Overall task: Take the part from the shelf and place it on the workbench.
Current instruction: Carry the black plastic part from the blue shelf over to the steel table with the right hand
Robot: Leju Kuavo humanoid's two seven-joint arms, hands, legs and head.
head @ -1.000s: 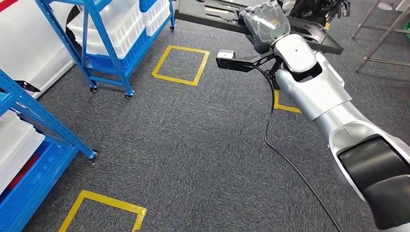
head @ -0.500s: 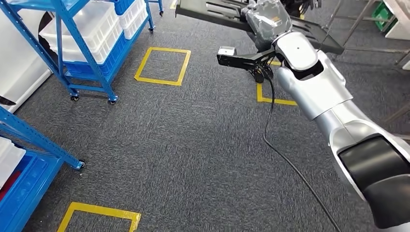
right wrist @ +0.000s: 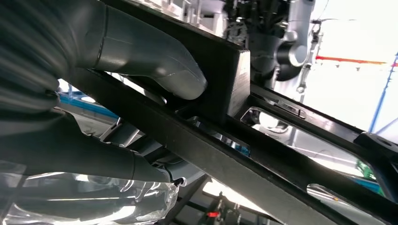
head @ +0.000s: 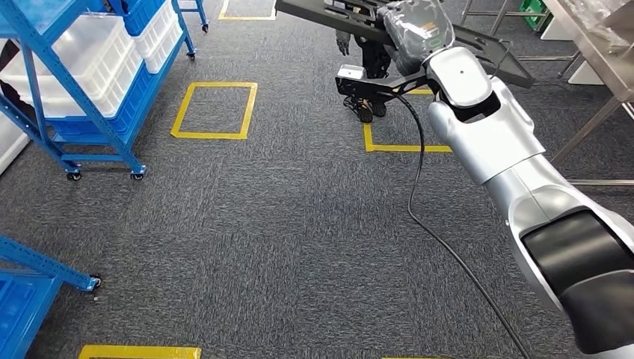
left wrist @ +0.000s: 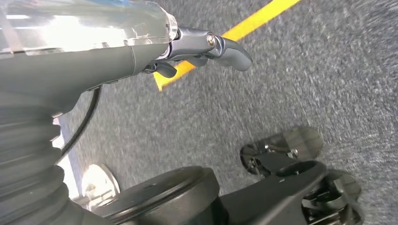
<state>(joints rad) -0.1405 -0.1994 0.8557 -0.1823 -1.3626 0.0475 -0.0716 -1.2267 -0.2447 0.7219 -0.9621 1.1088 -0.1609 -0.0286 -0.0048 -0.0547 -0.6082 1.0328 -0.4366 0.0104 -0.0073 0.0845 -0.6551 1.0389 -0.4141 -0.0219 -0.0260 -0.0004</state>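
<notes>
Right hand (head: 413, 30) fingers (right wrist: 155, 61) clamp the part (head: 493, 56), a stiff, long black frame (probably unwieldy); the grip sits on a crossbar. Left hand (left wrist: 206, 47) hangs open, holding nothing.

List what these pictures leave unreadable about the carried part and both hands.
- Flat black slotted frame part: its far end is cut off by the head view's top edge.
- Right robot hand: head view hides its fingers behind the plastic-wrapped wrist; the right wrist view shows it gripping the part.
- Left robot hand: left wrist view is blurred, finger spread unclear.
</notes>
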